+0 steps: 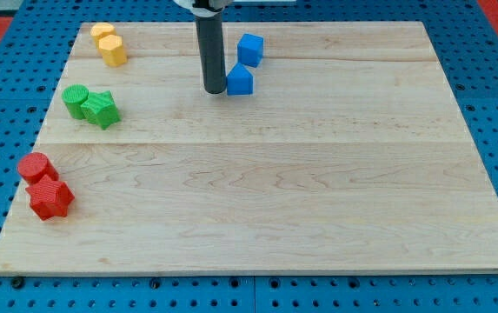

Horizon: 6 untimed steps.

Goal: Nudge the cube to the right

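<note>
A blue cube (250, 49) sits near the view's top centre of the wooden board (257, 200). A second blue block (240, 80), with a peaked top, lies just below it. My tip (214, 89) is at the end of the dark rod, right against the left side of the lower blue block and below-left of the blue cube.
Two yellow blocks (109, 43) lie at the view's top left. A green cylinder (76, 100) and a green star-like block (102, 109) lie at the left. A red cylinder (36, 167) and a red star-like block (50, 198) lie at the lower left.
</note>
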Each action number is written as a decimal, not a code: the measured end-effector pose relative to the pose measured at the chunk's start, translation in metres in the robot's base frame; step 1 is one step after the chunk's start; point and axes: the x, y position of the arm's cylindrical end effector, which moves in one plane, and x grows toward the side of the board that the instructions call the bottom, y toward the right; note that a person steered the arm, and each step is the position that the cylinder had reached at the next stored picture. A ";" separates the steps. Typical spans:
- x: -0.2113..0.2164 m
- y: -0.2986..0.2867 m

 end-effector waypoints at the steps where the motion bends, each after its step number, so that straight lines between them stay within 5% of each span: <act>1: 0.004 0.002; 3: -0.042 -0.021; 6: -0.059 0.088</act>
